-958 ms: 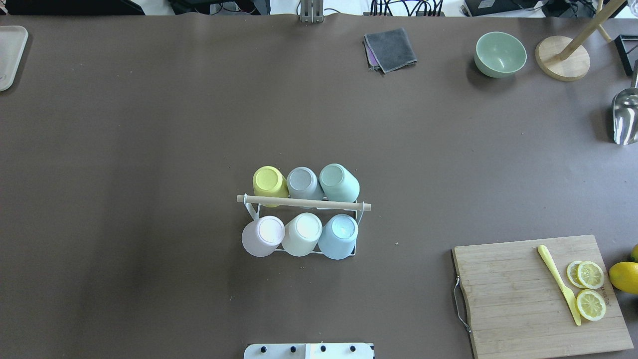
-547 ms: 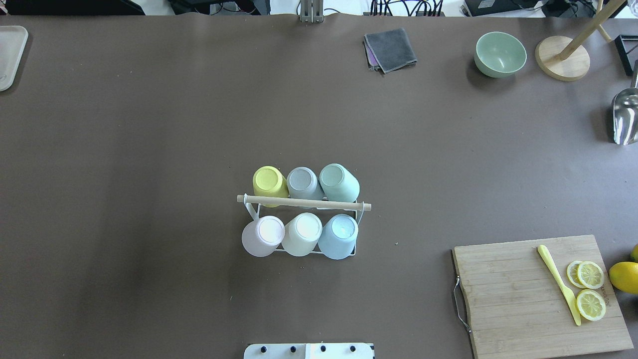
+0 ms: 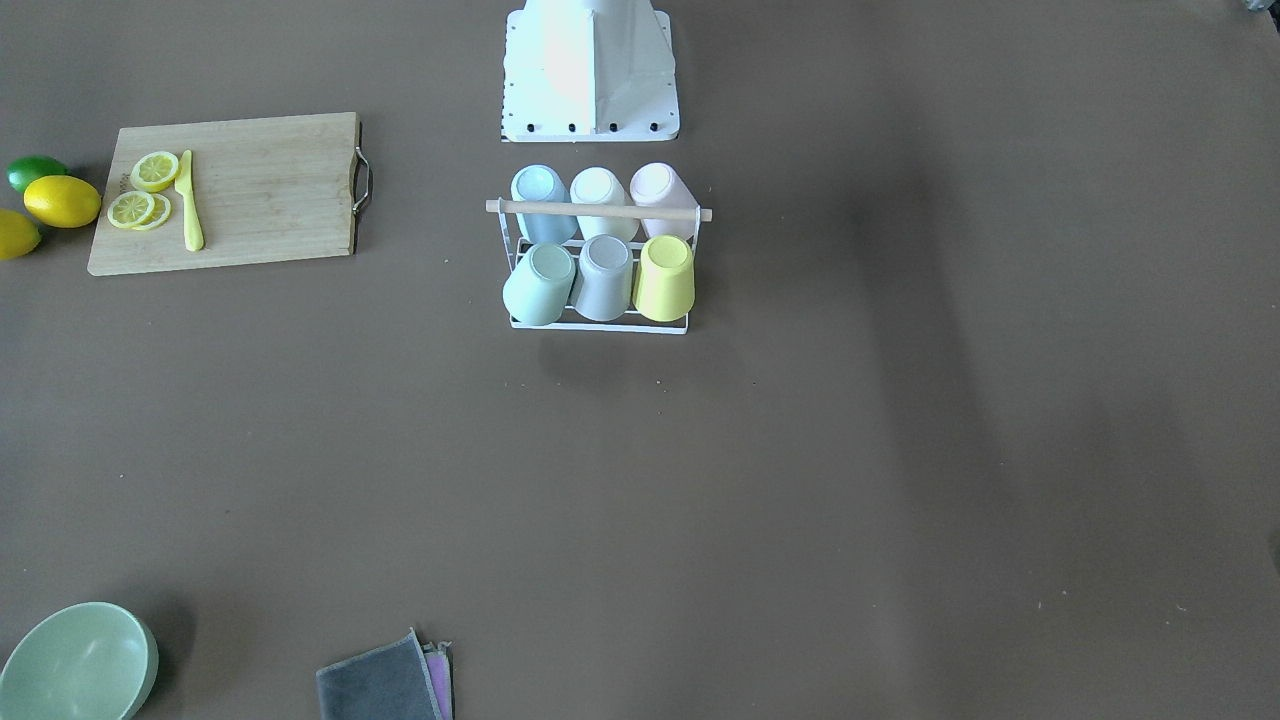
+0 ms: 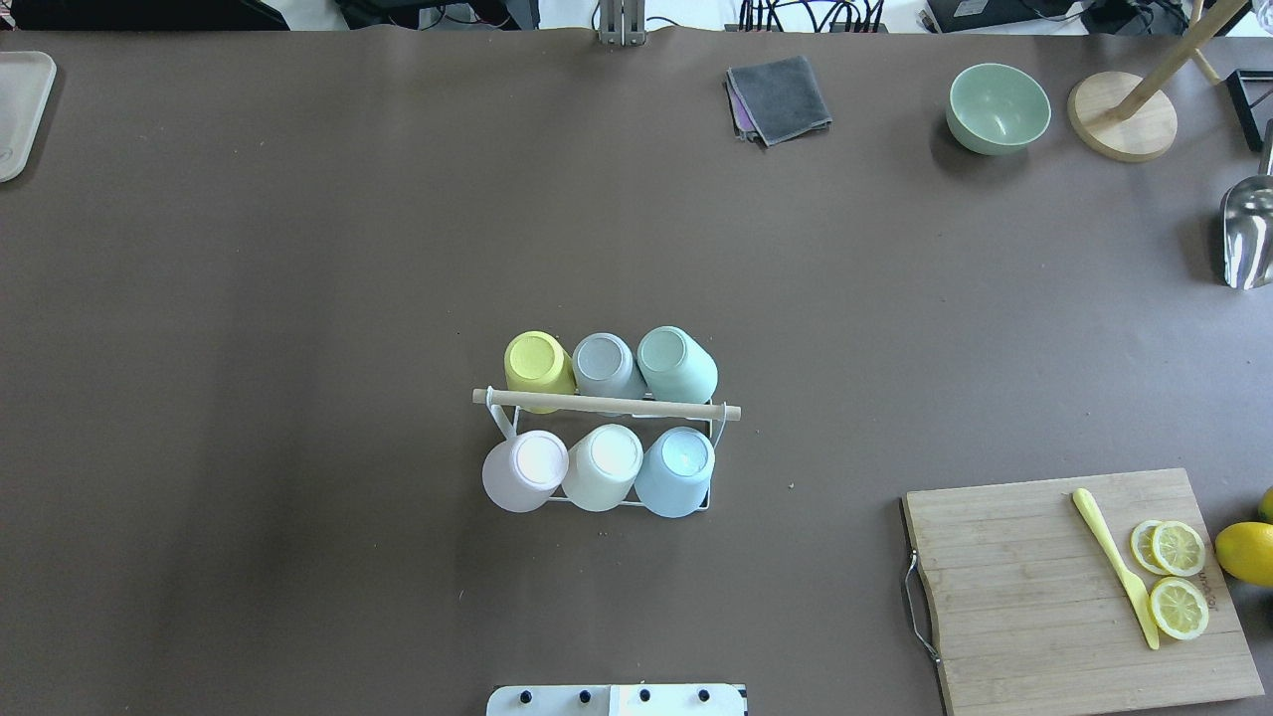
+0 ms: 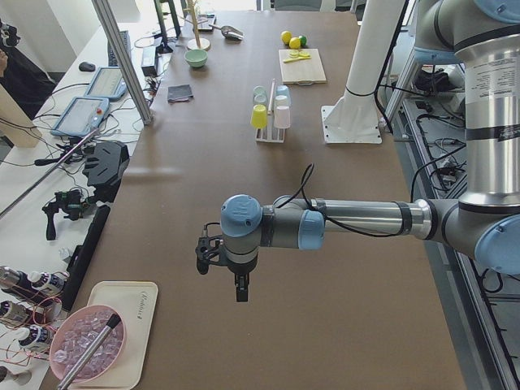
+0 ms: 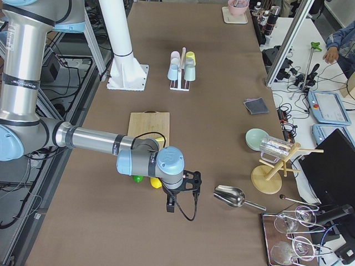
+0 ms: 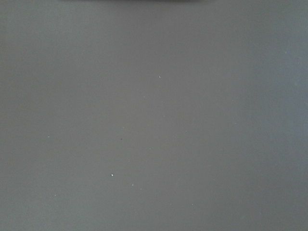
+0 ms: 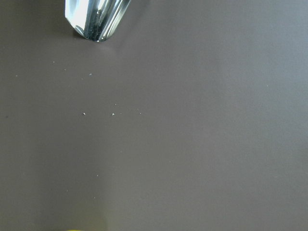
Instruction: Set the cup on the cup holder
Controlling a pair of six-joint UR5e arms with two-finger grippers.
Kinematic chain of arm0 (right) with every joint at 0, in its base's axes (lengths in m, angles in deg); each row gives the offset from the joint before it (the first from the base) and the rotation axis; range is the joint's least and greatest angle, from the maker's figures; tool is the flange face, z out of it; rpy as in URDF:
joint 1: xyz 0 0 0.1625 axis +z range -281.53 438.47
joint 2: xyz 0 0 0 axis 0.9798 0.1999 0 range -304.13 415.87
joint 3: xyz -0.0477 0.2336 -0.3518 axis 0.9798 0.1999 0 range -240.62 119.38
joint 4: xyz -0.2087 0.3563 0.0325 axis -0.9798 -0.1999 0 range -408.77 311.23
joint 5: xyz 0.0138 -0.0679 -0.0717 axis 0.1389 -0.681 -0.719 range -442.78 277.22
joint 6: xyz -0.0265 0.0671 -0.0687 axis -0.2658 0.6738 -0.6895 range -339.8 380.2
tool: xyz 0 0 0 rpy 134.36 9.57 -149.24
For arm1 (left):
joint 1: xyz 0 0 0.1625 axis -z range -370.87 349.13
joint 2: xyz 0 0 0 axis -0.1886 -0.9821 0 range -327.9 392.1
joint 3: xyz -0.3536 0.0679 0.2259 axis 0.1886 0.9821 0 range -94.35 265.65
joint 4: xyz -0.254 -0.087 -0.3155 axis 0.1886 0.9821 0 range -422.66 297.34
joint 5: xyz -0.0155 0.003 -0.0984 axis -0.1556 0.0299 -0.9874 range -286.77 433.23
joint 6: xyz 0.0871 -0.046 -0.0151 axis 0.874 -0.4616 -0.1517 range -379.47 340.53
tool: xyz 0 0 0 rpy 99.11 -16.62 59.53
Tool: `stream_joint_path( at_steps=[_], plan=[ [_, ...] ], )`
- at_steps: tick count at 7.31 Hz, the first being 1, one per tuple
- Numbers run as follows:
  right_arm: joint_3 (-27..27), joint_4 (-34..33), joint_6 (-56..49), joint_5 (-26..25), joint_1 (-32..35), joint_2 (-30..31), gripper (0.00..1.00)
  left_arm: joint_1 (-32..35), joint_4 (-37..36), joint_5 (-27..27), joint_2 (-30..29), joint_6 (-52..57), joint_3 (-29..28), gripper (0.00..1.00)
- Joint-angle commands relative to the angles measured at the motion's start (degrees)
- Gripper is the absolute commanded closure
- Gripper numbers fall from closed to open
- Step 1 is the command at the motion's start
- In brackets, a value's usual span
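Observation:
The cup holder (image 4: 607, 404), a white wire rack with a wooden rod handle, stands at the table's middle; it also shows in the front view (image 3: 598, 209). Several cups sit upside down on its prongs in two rows: yellow (image 4: 537, 363), grey (image 4: 606, 366) and green (image 4: 676, 363) in the far row, pink (image 4: 525, 469), white (image 4: 603, 465) and blue (image 4: 676, 469) in the near row. My left gripper (image 5: 241, 291) hangs over bare table far off to the left. My right gripper (image 6: 171, 206) hangs far off to the right. I cannot tell whether either is open.
A wooden cutting board (image 4: 1014, 577) with lemon slices and a yellow knife lies at the near right, lemons (image 4: 1245, 553) beside it. A green bowl (image 4: 998, 107), grey cloth (image 4: 779, 97), wooden stand (image 4: 1122, 114) and metal scoop (image 4: 1247, 234) lie at the far right.

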Motion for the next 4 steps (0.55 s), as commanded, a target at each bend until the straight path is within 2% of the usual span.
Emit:
stream_joint_path(
  at_steps=[1,4],
  plan=[
    [0.0,0.06,0.0,-0.13,0.03,0.05,0.0,-0.07,0.0,0.02,0.03,0.0,0.01,0.02],
    [0.0,0.06,0.0,0.13,0.03,0.14,0.0,0.02,0.0,0.02,0.03,0.0,-0.08,0.02]
  ],
)
